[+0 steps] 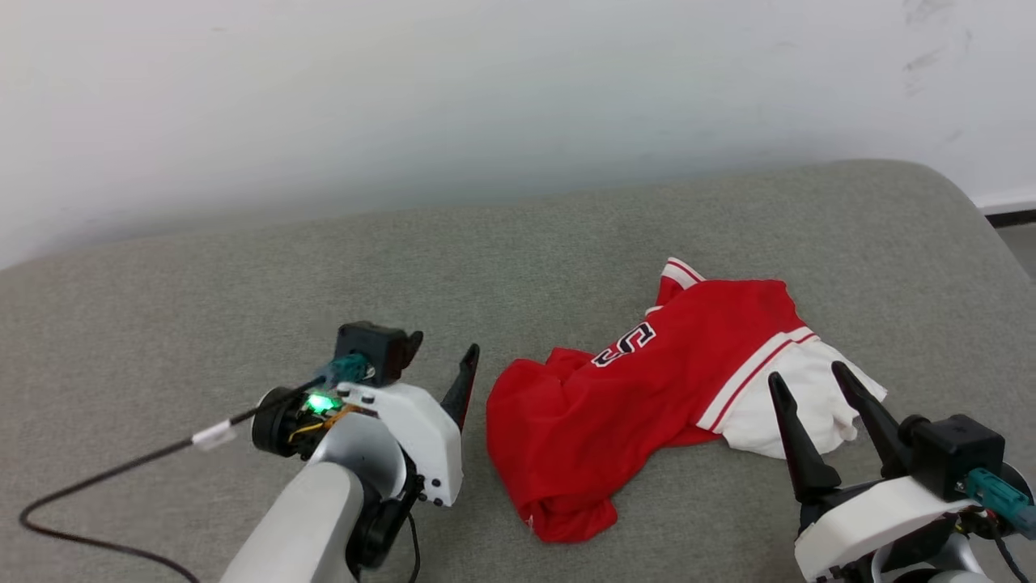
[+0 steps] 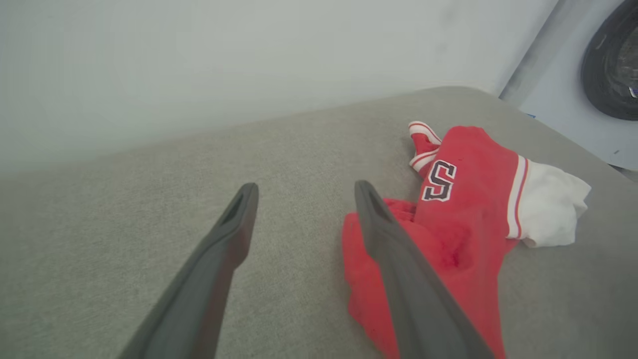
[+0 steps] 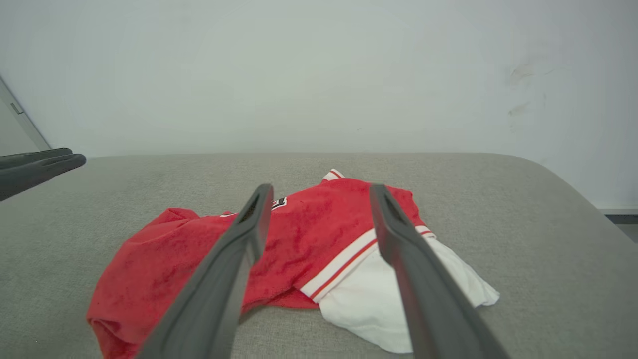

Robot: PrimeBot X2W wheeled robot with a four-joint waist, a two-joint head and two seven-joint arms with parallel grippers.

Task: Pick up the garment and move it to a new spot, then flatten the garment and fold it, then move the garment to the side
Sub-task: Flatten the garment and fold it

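**Clerk:** Location of the garment?

**Inspector:** The garment (image 1: 647,405) lies crumpled on the grey fabric-covered bench (image 1: 243,267), right of centre in the head view. It is not flattened and not folded. The red body runs from the lower middle of the frame up to the right. One white sleeve (image 1: 809,405) with red-and-white striped trim lies at its right end. In the left wrist view a black, white-edged letter "S" (image 2: 438,180) faces up, and the rest of the lettering is lost in the folds.

**Clerk:** Left gripper?

**Inspector:** The left gripper (image 2: 305,185) has its fingers spread wide with nothing between them. In the head view it sits at lower left, and its nearer fingertip stands just left of the garment's red edge, with a strip of bench between them. A green light (image 1: 320,402) glows on the wrist, and a black cable (image 1: 105,478) trails off to the lower left.

**Clerk:** Right gripper?

**Inspector:** The right gripper (image 1: 807,371) is at lower right with its fingers also well apart and gripping nothing. In that view its tips overlap the white sleeve. Whether they touch the cloth or stand above it cannot be told. In the right wrist view the fingers point up across the garment.

**Clerk:** Surroundings?

**Inspector:** A plain white wall (image 1: 486,97) stands behind the bench. A dark round shape (image 2: 613,60) shows at the upper right of the left wrist view and cannot be identified.
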